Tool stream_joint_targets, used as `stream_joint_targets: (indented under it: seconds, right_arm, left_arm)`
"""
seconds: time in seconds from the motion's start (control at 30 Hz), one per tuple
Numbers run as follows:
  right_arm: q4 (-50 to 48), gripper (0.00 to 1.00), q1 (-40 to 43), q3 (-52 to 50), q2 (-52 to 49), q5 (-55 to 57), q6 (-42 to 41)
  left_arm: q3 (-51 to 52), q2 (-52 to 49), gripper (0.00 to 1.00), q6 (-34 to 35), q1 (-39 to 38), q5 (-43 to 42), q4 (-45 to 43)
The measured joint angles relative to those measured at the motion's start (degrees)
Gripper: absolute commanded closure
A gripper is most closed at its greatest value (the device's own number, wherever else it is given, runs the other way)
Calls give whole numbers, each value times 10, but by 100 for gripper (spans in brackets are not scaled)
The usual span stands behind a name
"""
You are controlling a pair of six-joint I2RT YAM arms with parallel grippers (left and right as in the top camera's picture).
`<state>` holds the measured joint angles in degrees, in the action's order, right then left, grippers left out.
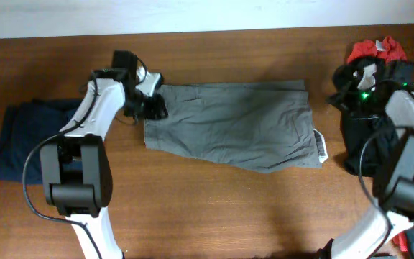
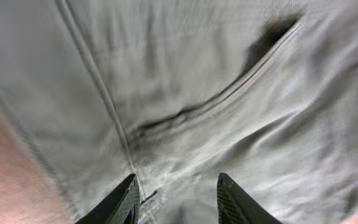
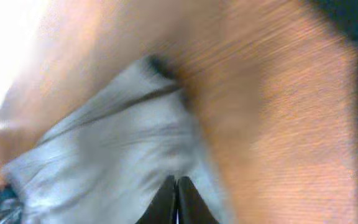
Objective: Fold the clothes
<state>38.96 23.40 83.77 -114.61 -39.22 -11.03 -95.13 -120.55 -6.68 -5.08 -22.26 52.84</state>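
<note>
From above, the grey shorts (image 1: 236, 126) lie flat in the middle of the table (image 1: 228, 216), folded into a wide band, with a small white label (image 1: 321, 146) showing at their right end. The left gripper (image 1: 155, 109) sits at the shorts' left edge. A dark navy garment (image 1: 27, 137) lies well off to the left, and a black and red heap (image 1: 372, 65) sits at the far right, with the right arm standing over it.

The left wrist camera gives what the overhead cannot: its two dark fingers (image 2: 124, 200) stand partly apart just above the grey cloth, with nothing pinched between them. A slanted pocket seam (image 2: 229, 93) and a long stitched line run across the fabric below.

The right gripper (image 3: 176, 196) I can also make out in its own wrist view, where the fingertips are pressed together with just a hairline between them. That view is badly blurred; grey cloth lies under the tips beside bare wood, and I cannot tell whether any of it is caught in them.
</note>
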Motion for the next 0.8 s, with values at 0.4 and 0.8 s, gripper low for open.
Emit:
stream_joint_targets:
  seconds: [0.4, 0.8]
  right_arm:
    - [162, 95, -219, 0, 52, -2, 138]
    - [188, 94, -405, 0, -22, 76, 173]
  left_arm:
    - [-23, -7, 81, -26, -31, -24, -70]
    - [-23, -98, 85, -41, -50, -44, -101]
